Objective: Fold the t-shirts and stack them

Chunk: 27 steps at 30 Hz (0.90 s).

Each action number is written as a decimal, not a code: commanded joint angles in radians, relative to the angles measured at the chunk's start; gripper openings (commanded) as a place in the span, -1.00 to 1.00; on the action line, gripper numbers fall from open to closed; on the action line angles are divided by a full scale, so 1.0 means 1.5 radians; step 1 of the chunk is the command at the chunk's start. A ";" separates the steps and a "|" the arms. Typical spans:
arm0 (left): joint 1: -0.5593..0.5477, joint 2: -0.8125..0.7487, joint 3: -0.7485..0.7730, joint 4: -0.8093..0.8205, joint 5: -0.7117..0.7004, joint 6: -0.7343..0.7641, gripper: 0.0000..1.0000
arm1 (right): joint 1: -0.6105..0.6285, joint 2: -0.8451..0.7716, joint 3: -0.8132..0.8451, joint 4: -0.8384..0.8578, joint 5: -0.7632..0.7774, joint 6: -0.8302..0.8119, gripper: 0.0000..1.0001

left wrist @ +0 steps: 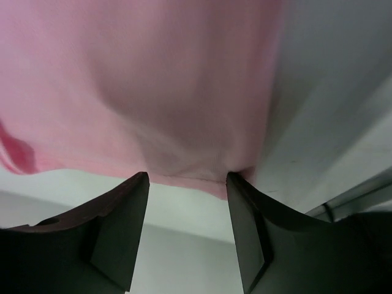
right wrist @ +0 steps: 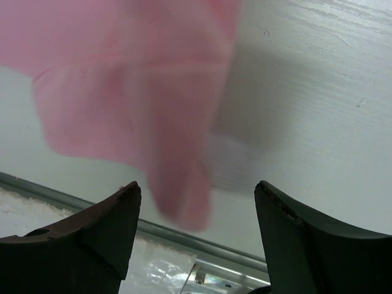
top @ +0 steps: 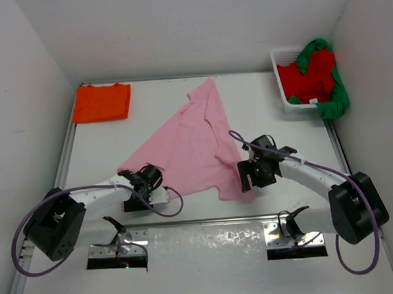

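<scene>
Right, the pink t-shirt (top: 189,141) lies spread and rumpled across the middle of the surface (top: 260,97), with both my arms at its near edge. My left jaws are released, fingertips (left wrist: 139,184) apart, the pink hem right at them. My right jaws are released too, spread wide, with a blurred pink corner just ahead. Beyond the pink shirt's left side, the orange t-shirt (top: 102,102) sits folded. Beyond its right side, the red t-shirt (top: 305,79) and green t-shirt (top: 337,99) are heaped in the white basket (top: 280,83).
</scene>
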 commanded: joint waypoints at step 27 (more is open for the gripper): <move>0.129 0.028 0.174 0.135 0.100 -0.045 -1.00 | 0.017 0.110 0.083 0.209 -0.133 0.081 -1.00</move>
